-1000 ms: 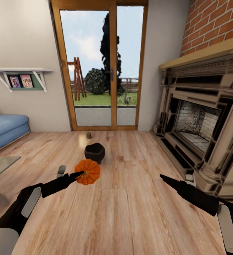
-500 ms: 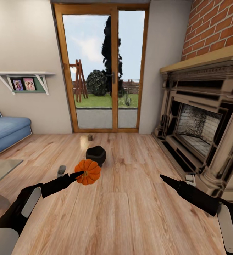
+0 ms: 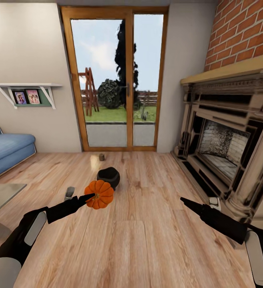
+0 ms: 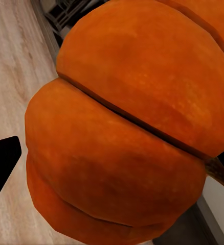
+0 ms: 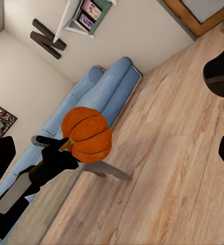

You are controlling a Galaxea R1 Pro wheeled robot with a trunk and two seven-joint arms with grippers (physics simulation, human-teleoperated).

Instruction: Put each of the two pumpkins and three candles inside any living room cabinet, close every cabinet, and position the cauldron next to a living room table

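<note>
- The glossy grey glass-topped low table (image 3: 1, 192) lies out to the outer side of the left end effector (image 3: 92, 195), with the blue upholstered sofa (image 3: 7, 149) beyond it.
- A small grey stubby candle (image 3: 69, 192) sits on the wooden plank floor (image 3: 139, 240), just outboard of the left end effector's tip.
- The left end effector is closed on the orange ribbed pumpkin (image 3: 99, 194), carried at its tip above the floor; in the left wrist view the pumpkin's (image 4: 127, 122) segments sit right against the camera.
- The small round black cauldron (image 3: 108, 177) rests on the floor just beyond the held pumpkin, and a second beige candle (image 3: 101, 157) stands farther ahead, near the wood-framed glass door (image 3: 119, 80).
- No cabinet is in sight, so the carry probably calls for turning the base first.
- The right end effector (image 3: 184, 200) holds nothing; its fingers are spread wide open. It hangs well apart from the pumpkin, nearer the ornate grey fireplace (image 3: 227, 152).
</note>
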